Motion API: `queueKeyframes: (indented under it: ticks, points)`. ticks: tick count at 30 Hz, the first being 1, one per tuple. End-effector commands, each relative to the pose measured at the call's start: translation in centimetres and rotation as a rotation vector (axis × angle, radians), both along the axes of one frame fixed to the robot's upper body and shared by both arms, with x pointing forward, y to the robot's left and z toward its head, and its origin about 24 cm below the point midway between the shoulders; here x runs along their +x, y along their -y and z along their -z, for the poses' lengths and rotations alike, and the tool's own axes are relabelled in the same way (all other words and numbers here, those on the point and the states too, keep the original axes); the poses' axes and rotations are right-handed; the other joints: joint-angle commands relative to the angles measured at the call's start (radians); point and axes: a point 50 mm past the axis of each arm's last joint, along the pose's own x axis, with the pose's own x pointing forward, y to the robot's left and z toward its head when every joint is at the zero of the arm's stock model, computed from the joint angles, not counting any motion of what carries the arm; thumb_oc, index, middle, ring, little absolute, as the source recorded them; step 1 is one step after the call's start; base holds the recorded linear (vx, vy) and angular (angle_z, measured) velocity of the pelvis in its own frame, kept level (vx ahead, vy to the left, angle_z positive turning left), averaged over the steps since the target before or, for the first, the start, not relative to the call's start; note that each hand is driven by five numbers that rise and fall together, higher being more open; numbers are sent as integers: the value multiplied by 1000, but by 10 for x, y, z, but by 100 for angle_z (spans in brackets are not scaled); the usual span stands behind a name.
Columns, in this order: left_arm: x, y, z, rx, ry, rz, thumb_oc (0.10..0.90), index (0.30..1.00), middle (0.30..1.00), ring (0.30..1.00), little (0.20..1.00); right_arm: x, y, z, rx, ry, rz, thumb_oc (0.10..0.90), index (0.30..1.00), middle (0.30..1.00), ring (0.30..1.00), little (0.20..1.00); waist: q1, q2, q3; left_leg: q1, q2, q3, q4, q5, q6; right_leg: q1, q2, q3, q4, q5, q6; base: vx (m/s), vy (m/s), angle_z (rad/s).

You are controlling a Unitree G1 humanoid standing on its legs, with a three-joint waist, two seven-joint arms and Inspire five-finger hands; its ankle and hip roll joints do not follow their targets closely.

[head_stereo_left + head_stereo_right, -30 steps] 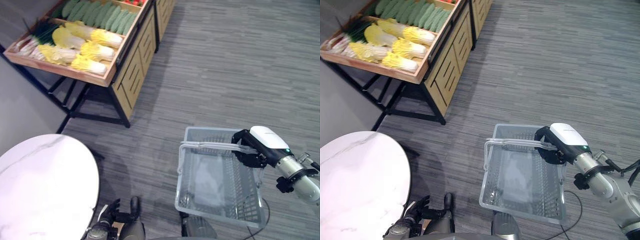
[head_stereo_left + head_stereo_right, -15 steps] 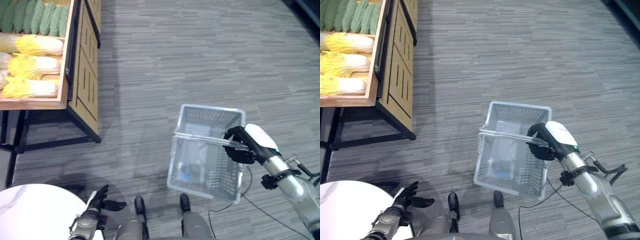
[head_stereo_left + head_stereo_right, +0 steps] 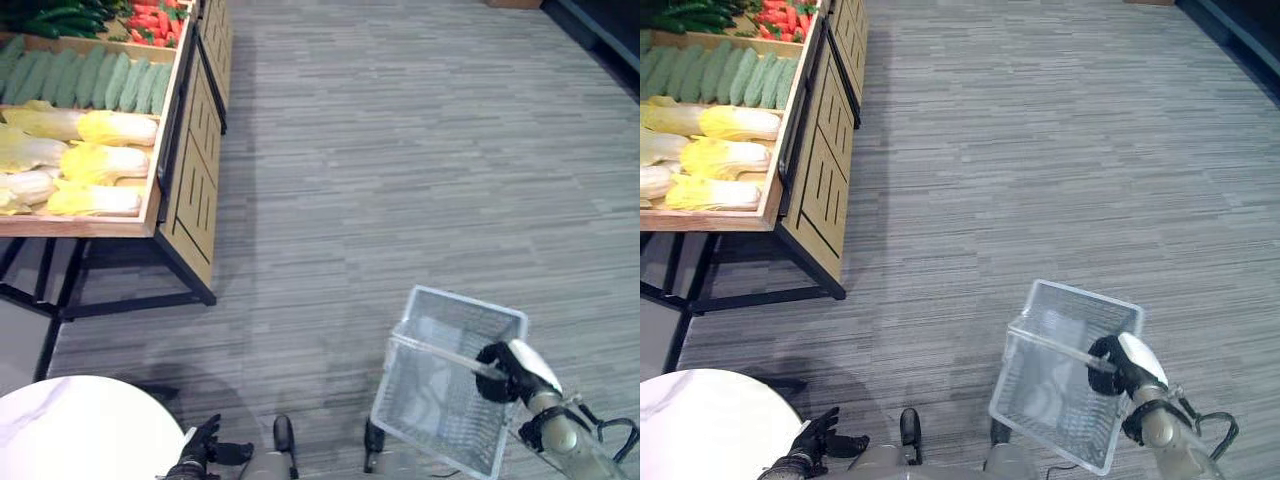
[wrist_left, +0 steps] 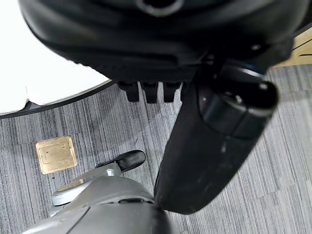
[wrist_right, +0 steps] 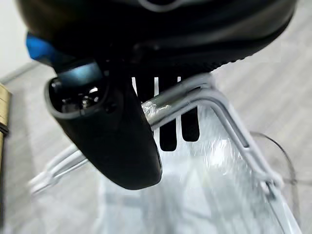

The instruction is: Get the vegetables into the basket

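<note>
A grey plastic basket hangs above the floor at the lower right, tilted, with a clear liner showing inside it. My right hand is shut on the basket handle, fingers curled round the bar. The vegetables lie on a wooden stand at the upper left: yellow cabbages, green cucumbers behind them, and red vegetables at the back. My left hand hangs low at the bottom left, open and holding nothing, far from the stand.
A round white table sits at the bottom left beside my left hand. The stand has black metal legs and a slatted wooden cabinet side. Grey striped carpet spreads across the middle and right. A brass floor plate lies near the table.
The whole view has shifted, so the stand shows more of its rows and the basket sits lower right. My right hand keeps its hold on the handle. The left hand stays low.
</note>
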Motion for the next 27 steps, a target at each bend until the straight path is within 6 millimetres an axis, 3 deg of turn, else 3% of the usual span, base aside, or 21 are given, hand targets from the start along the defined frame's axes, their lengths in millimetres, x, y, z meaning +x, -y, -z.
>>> queueKeyframes:
  ticks: [1, 2, 4, 5, 6, 8, 9, 11, 15, 17, 20, 22, 23, 27]
  points:
    - [8, -9, -4, 40, 21, 17, 900, 1000, 1000, 1000, 1000, 41, 12, -45, -33, 280, 22, 400, 300, 300, 300, 300, 15, -27, -27, -4, 83, -46, 16, -9, -76, 10, -40, 31, 8, 8, 81, 16, -33, 1]
    - [7, -8, -4, 42, 26, 10, 900, 1000, 1000, 1000, 1000, 35, 12, -33, -18, 248, 64, 400, 300, 300, 300, 300, 17, -25, -29, -2, 84, -47, 15, -9, -77, 12, -39, 31, 5, 9, 80, 0, 0, 0]
    - [7, -8, -4, 40, 29, 5, 900, 1000, 1000, 1000, 1000, 33, 11, -28, -11, 231, 77, 400, 300, 300, 300, 300, 18, -23, -29, -1, 84, -47, 16, -9, -77, 14, -39, 31, 3, 9, 80, 0, 0, 0]
    - [6, -6, -3, 45, 28, -19, 900, 1000, 1000, 1000, 1000, 19, 8, -5, 11, 152, 142, 400, 300, 300, 300, 300, 21, -22, -29, 0, 84, -49, 15, -8, -78, 17, -38, 32, 1, 8, 79, 0, 0, 0]
    - [5, -5, -2, 48, 27, -22, 900, 1000, 1000, 1000, 1000, 11, 7, 4, 21, 111, 178, 400, 300, 300, 300, 300, 22, -21, -29, -1, 83, -50, 16, -8, -78, 17, -38, 30, 1, 9, 79, 0, 0, 0]
    - [5, -4, -2, 49, 23, -20, 900, 1000, 1000, 1000, 1000, 6, 5, 12, 31, 77, 194, 400, 300, 300, 300, 300, 22, -21, -27, -2, 83, -51, 18, -10, -78, 18, -40, 27, 2, 9, 80, 1, 14, 2]
    - [6, -3, -1, 58, 23, -23, 900, 1000, 1000, 1000, 1000, -6, 4, 25, 42, 7, 246, 400, 300, 300, 300, 300, 23, -23, -17, -23, 78, -58, 57, -27, -75, 16, -50, 23, 7, 9, 80, -3, 22, 5]
    - [8, 1, -1, 63, 25, -21, 900, 1000, 1000, 1000, 1000, -13, 3, 33, 40, -32, 290, 400, 300, 300, 300, 300, 25, -29, -2, -50, 69, -63, 109, -52, -70, 14, -61, 23, 12, 12, 82, -21, 48, 9]
    - [11, 3, -1, 64, 28, -19, 900, 1000, 1000, 1000, 1000, -20, 0, 42, 45, -90, 319, 400, 300, 300, 300, 300, 31, -37, 12, -81, 56, -65, 154, -81, -59, 3, -76, 30, 23, 19, 89, -6, 99, 10]
    - [14, 1, -2, 79, 28, -7, 900, 1000, 1000, 1000, 1000, -25, 2, 45, 61, -102, 373, 400, 300, 300, 300, 300, 27, -48, 18, -97, 20, -60, 162, -107, -27, -40, -114, 61, 78, 66, 115, 37, 253, -4]
    - [22, 1, -4, 84, 52, 14, 900, 1000, 1000, 1000, 1000, -24, 2, 45, 83, -90, 408, 400, 300, 300, 300, 300, 25, -48, 26, -94, 5, -57, 156, -113, -8, -76, -128, 77, 152, 86, 124, 16, 197, -9]
    - [29, 1, -7, 88, 74, 29, 900, 1000, 1000, 1000, 1000, -22, -1, 46, 104, -79, 419, 400, 300, 300, 300, 300, 21, -42, 38, -88, -1, -59, 158, -120, 2, -99, -120, 91, 221, 92, 123, 77, 185, -15]
    - [42, -3, -13, 96, 117, 44, 900, 1000, 1000, 1000, 1000, -23, -6, 49, 126, -94, 409, 400, 300, 300, 300, 300, 8, -31, 46, -56, -8, -67, 156, -136, 7, -137, -91, 111, 257, 84, 109, 181, 120, -5]
    - [49, -5, -16, 100, 143, 27, 900, 1000, 1000, 1000, 1000, -15, -7, 46, 125, -74, 391, 400, 300, 300, 300, 300, -8, -28, 57, 0, -10, -71, 139, -157, -2, -203, -84, 93, 172, 83, 100, 180, 9, 6]
